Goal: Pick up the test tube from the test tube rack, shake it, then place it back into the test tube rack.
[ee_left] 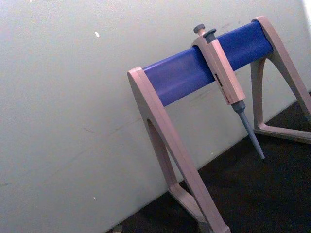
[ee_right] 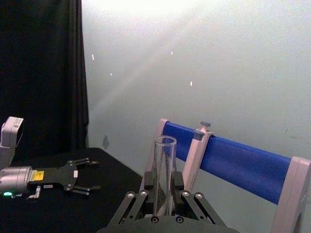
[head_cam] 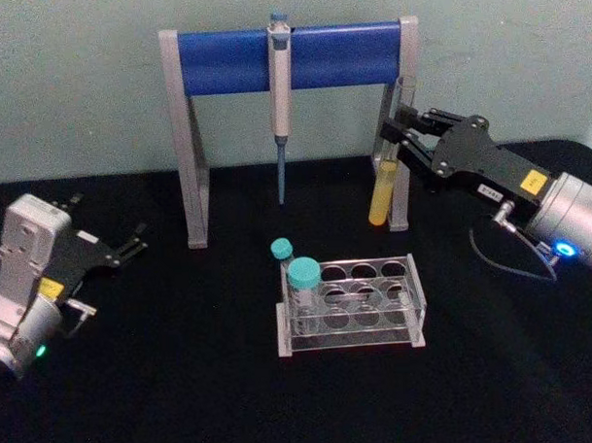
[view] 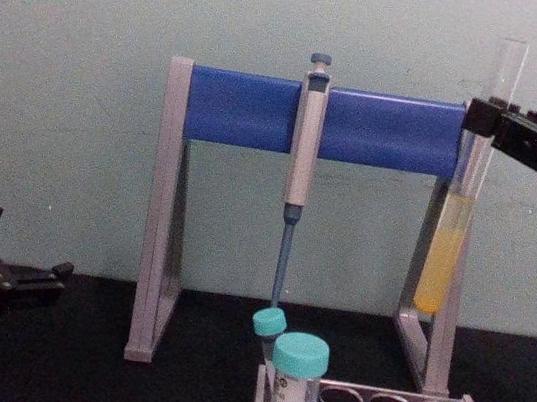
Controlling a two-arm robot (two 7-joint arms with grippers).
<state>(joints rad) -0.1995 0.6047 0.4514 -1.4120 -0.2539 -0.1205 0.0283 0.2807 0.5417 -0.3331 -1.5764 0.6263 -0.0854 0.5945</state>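
Yellow liquid point(view: 438, 267) in clear test tube point(view: 474, 181), teal caps point(view: 300, 352), blue-and-grey pipette stand point(view: 242, 108), black tabletop point(head_cam: 185, 381)

Clear test tube point(head_cam: 378, 199), yellow liquid in its lower third, upright in the air over the bench's point(head_cam: 185, 381) far right; clear test tube rack point(head_cam: 351, 338) sits mid-bench.

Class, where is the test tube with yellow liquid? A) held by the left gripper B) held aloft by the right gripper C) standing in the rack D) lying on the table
B: the right gripper is shut on the test tube, holding it above the table, out of the rack.
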